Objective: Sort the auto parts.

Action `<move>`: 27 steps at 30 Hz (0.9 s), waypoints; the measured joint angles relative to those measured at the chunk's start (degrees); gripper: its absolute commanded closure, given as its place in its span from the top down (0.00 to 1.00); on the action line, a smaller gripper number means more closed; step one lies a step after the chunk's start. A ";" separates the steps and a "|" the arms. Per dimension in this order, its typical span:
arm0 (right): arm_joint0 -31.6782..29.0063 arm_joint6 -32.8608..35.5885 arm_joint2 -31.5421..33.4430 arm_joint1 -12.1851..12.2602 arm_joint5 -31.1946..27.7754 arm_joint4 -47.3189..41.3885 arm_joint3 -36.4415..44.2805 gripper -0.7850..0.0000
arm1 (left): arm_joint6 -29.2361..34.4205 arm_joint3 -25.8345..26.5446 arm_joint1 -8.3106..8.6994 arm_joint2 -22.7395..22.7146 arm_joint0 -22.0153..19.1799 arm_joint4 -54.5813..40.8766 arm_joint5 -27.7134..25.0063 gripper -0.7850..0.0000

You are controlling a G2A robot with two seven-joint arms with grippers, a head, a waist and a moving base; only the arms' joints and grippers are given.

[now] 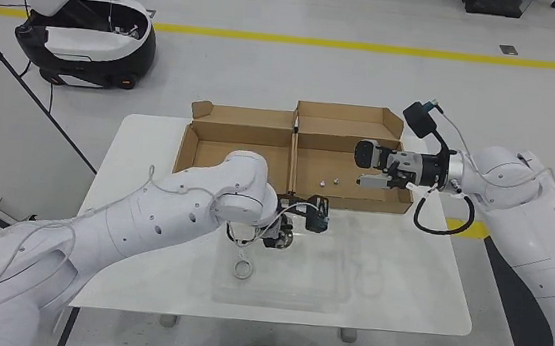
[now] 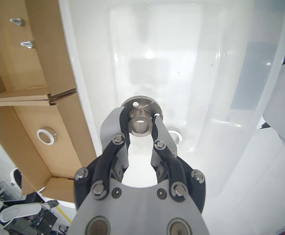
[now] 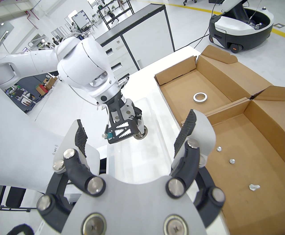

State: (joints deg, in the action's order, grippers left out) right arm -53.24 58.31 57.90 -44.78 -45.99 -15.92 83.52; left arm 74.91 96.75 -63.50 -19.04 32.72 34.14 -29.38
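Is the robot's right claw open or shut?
Open. The right gripper has its two fingers spread wide apart, and nothing is held between them.

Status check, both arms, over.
Left gripper shut on flanged bushing, over clear tray. Right gripper open, over cardboard box. Nothing seen blocking.

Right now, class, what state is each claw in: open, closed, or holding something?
Left claw: closed on a flanged metal part.
Right claw: open, holding nothing.
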 measured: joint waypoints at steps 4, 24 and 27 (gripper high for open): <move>0.00 0.00 0.00 0.00 0.00 0.00 0.00 1.00 | -0.12 4.35 3.08 -3.05 0.09 -0.78 -0.12 0.00; 0.00 0.00 0.00 0.00 0.00 0.00 0.00 1.00 | -21.18 10.42 17.36 -32.90 16.94 -18.94 -21.17 0.00; 0.00 0.00 0.00 0.00 0.00 0.00 0.00 1.00 | -25.21 9.95 18.45 -36.11 19.82 -21.56 -25.24 0.00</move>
State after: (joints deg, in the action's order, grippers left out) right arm -53.24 58.31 57.90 -44.78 -45.99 -15.92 83.52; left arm 49.70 106.70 -45.05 -55.15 52.54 12.58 -54.62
